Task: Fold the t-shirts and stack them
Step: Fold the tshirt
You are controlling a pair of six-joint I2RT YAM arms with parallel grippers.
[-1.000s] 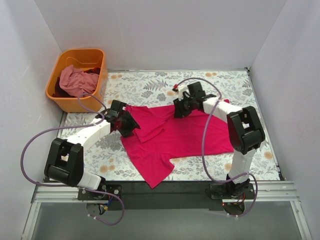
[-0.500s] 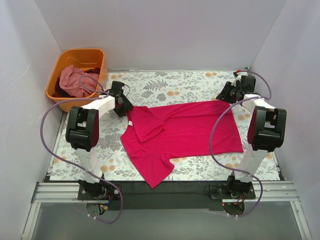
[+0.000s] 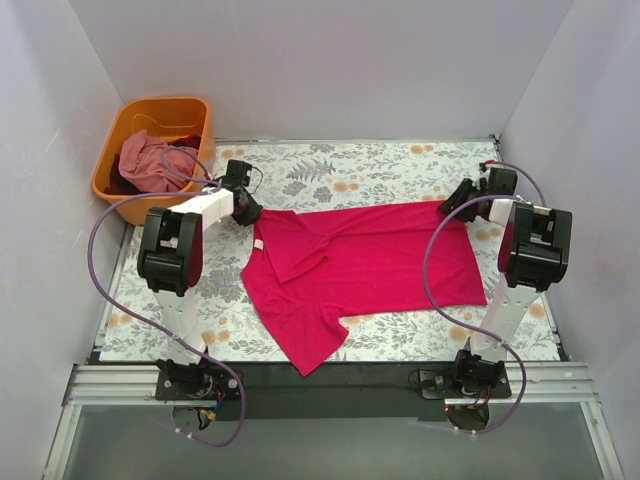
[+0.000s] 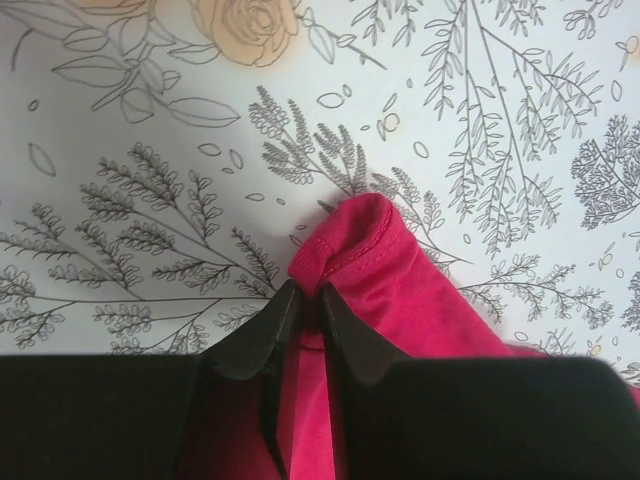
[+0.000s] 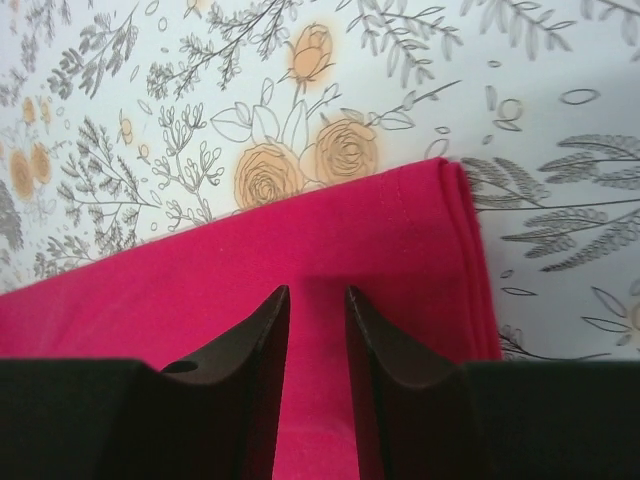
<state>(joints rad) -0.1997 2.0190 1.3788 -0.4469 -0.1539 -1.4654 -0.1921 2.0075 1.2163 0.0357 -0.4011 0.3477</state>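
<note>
Stretching the shirt (image 3: 360,265) flat
Left pincer (image 4: 308,300) clamps a shirt corner; right pincer (image 5: 318,300) hold unclear. Tension evenly, low over the surface (image 3: 400,165).

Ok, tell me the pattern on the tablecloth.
Tablecloth: white with grey sketched leaves and pale orange roses; clearest in the right wrist view.

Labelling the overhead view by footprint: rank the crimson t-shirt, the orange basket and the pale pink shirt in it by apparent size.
Largest: crimson t-shirt.
Then orange basket.
Smallest: pale pink shirt, bunched in the basket, so only part shows.
</note>
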